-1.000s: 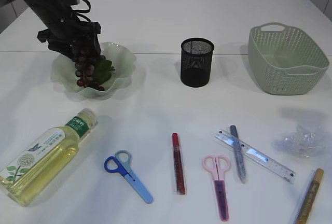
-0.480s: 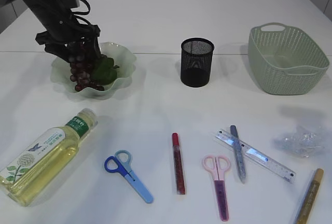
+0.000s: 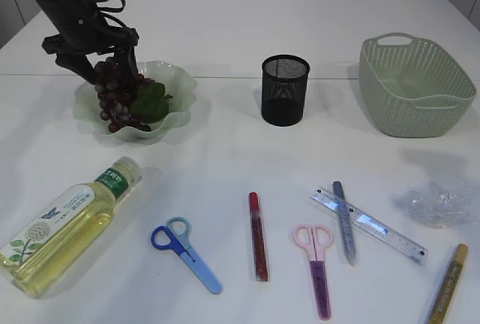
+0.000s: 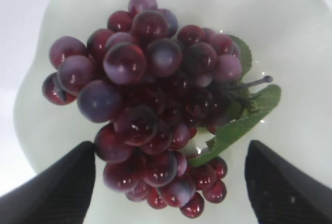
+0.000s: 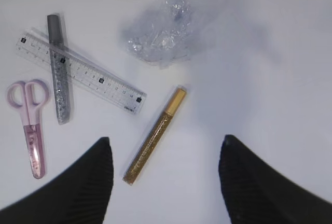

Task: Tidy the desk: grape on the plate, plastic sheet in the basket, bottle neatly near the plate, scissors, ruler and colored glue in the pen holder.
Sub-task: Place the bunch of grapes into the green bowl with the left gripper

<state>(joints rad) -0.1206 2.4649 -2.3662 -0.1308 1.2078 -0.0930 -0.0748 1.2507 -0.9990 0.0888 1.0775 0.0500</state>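
- Exterior view, with the black mesh pen holder [image 3: 285, 90] as landmark: far to its left, over the pale green plate [image 3: 180, 84], is the left gripper [image 3: 100, 60]; its fingers [image 4: 52, 193] are spread wide and hold nothing.
- The grape [image 3: 120, 100] bunch lies in the plate, left of the pen holder, with a green leaf [image 3: 152, 101] on its right side. In the left wrist view the bunch [image 4: 150, 105] is between the two finger tips, and I cannot tell if they touch it.
- The bottle [image 3: 67, 225] lies on its side on the bench [image 3: 225, 166], in front of the pen holder and far to its left, the cap toward the plate.
- The blue scissors [image 3: 185, 253] lie in front of the pen holder, a little left of it.
- The red glue [image 3: 257, 235] lies almost straight in front of the pen holder.
- The pink scissors [image 3: 319, 264] lie in front and slightly right.
- The ruler [image 3: 369, 225] is in front and to the right; the silver glue [image 3: 343, 220] lies across it.
- The basket [image 3: 414, 85] stands right of the pen holder, well apart.
- The plastic sheet [image 3: 437, 204] lies crumpled in front of the pen holder and far to the right.
- The gold glue [image 3: 448, 282] is the nearest thing at the front right.
- The right gripper [image 5: 166, 182] shows only in the right wrist view, over the gold glue [image 5: 154, 136]; its fingers [image 5: 67, 193] are apart and empty.
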